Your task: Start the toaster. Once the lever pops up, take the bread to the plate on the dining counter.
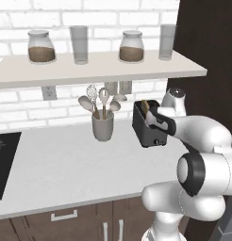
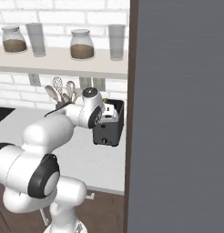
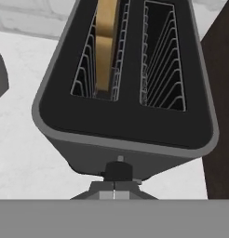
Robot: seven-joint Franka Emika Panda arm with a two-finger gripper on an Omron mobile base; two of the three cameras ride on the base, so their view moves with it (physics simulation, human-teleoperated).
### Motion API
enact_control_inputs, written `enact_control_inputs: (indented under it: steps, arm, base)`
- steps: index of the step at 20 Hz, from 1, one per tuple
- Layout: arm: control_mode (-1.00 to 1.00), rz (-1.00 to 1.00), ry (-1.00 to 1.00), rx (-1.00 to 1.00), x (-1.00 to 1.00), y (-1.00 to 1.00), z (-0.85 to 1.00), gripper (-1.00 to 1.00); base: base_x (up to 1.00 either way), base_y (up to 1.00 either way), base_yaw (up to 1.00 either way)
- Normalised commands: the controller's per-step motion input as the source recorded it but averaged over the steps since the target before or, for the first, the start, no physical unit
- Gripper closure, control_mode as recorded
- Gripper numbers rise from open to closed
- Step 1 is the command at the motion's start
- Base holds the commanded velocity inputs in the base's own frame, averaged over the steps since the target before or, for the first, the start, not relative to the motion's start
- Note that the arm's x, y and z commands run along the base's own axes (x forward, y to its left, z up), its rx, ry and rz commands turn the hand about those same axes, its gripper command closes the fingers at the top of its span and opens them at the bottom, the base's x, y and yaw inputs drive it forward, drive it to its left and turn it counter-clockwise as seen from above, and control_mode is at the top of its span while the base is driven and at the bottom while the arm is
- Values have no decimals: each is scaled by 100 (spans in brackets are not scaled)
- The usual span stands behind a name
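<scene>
The black two-slot toaster (image 1: 147, 128) (image 2: 109, 131) (image 3: 125, 122) stands on the white worktop beside a dark tall panel. A brown bread (image 1: 145, 106) (image 3: 106, 46) slice stands upright in its left slot as the hand view shows it; the other slot is empty. My gripper (image 1: 154, 123) (image 2: 104, 119) (image 3: 114, 194) is shut with nothing held. It hovers over the toaster's front end, its closed fingertips right at the dark lever (image 3: 118, 170) on the front face. The plate and the dining counter are out of view.
A grey utensil cup (image 1: 103, 126) with spoons and a whisk stands left of the toaster. The black cooktop (image 1: 2, 160) lies at the far left. A shelf (image 1: 89, 66) with jars and glasses hangs overhead. The dark panel (image 2: 177, 113) walls off the right.
</scene>
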Motion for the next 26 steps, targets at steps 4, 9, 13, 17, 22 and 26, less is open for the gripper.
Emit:
enact_control_inputs:
  steps: [4,9,13,17,22,26]
  arm:
    - [-100,0,0,0,0,0,-12,100]
    - [-100,0,0,0,0,0,-14,100]
    - [-100,0,-1,0,6,0,-23,100]
    - [-100,0,-1,0,7,0,-26,100]
    - [-100,0,-1,0,3,0,-28,100]
    - [-100,0,0,0,0,0,-42,100]
  base:
    - [0,0,0]
    - [0,0,0]
    - [0,0,0]
    - [0,0,0]
    - [0,0,0]
    - [0,0,0]
